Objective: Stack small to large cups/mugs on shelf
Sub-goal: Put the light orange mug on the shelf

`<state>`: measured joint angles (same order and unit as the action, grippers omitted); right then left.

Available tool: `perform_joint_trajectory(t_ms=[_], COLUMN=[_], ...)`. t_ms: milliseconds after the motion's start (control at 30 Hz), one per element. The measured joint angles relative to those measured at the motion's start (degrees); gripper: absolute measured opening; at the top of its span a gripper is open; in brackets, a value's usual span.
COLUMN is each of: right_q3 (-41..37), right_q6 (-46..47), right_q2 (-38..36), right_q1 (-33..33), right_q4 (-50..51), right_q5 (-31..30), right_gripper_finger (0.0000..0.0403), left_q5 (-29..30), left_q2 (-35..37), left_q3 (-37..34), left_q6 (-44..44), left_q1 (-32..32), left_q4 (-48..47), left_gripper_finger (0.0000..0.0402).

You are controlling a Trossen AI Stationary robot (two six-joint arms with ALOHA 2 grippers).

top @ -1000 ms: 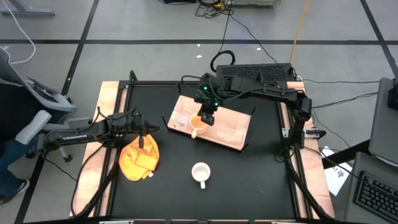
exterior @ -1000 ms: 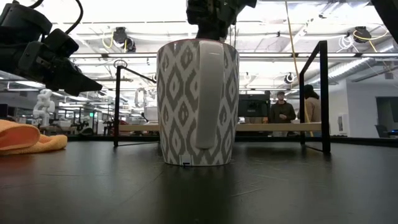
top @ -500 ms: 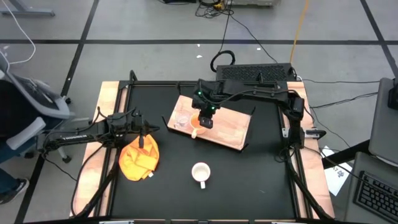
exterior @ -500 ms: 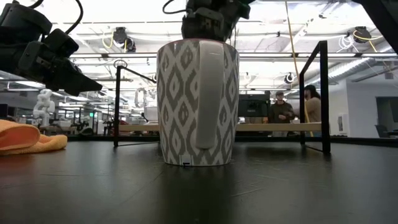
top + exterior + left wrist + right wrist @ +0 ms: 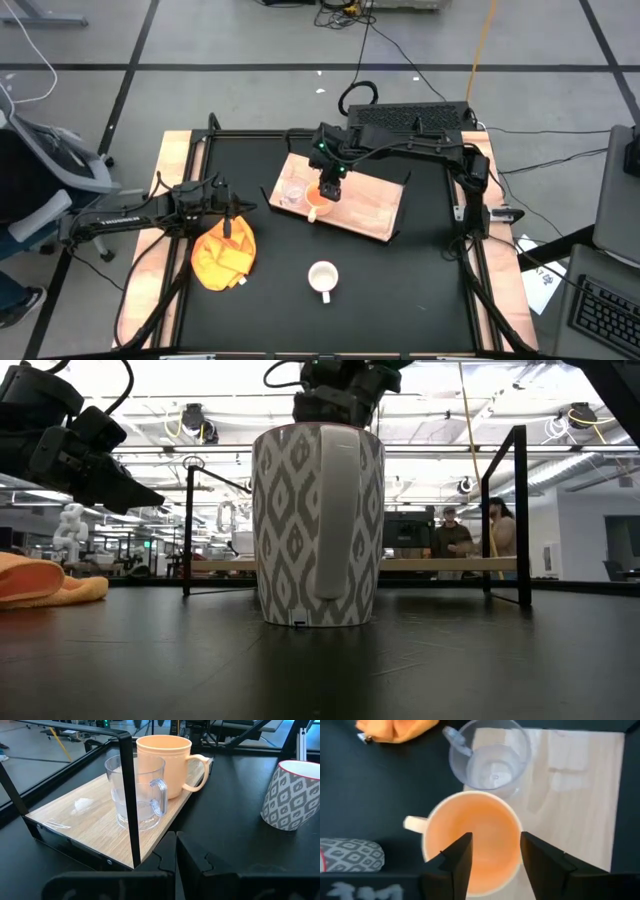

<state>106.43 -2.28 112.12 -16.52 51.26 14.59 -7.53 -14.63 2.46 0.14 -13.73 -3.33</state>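
The right gripper [image 5: 330, 190] has let go: a second ago it sat pinched on the rim of the yellow-orange mug [image 5: 318, 198] a touch lower in the high view, and now it has shifted slightly up-frame with its fingers spread. The right wrist view shows it plainly, both dark fingers standing apart over the mug's open mouth, gripping nothing.

The mug stands upright on the shelf [image 5: 370, 205], at centre frame in the high view, its handle jutting toward the board's near edge. Just beside it, to the left, stands the clear glass cup [image 5: 292, 190], also upright on the wood. By my reading that's small first, middle size next, set in a row so the biggest can close the line.

That biggest one, the white mug [image 5: 322, 277], waits on the black tabletop [image 5: 420, 290] at lower centre, well apart from the shelf, handle pointing down-frame. It looks like the last piece to go.

Over at centre left, the left gripper [image 5: 225, 205] is parked closed and empty above the orange cloth [image 5: 222, 255].

Now the trouble spots. In the low view the white mug fills the middle and hides the middle of the shelf and both cups behind it; only the right arm's wrist peeks over its rim. From above, the gripper covers most of the yellow-orange mug, so whether it touches the glass cup I cannot tell.
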Motion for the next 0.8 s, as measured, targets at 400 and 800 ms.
perform_joint_trajectory(t_ms=[400, 800], right_q3=[0.0, -3.8], right_q6=[0.1, -1.4], right_q2=[0.0, 0.0], right_q1=[-1.0, -0.5], right_q4=[2.1, -0.9], right_q5=[0.0, 0.0], right_gripper_finger=[0.0165, 0.0164], left_q5=[0.0, 0.0], left_q2=[0.0, 0.0], left_q3=[0.0, 0.0], left_q6=[0.0, 0.0], left_q1=[0.0, 0.0], left_q4=[0.0, 0.0], left_gripper_finger=[0.0017, 0.0017])
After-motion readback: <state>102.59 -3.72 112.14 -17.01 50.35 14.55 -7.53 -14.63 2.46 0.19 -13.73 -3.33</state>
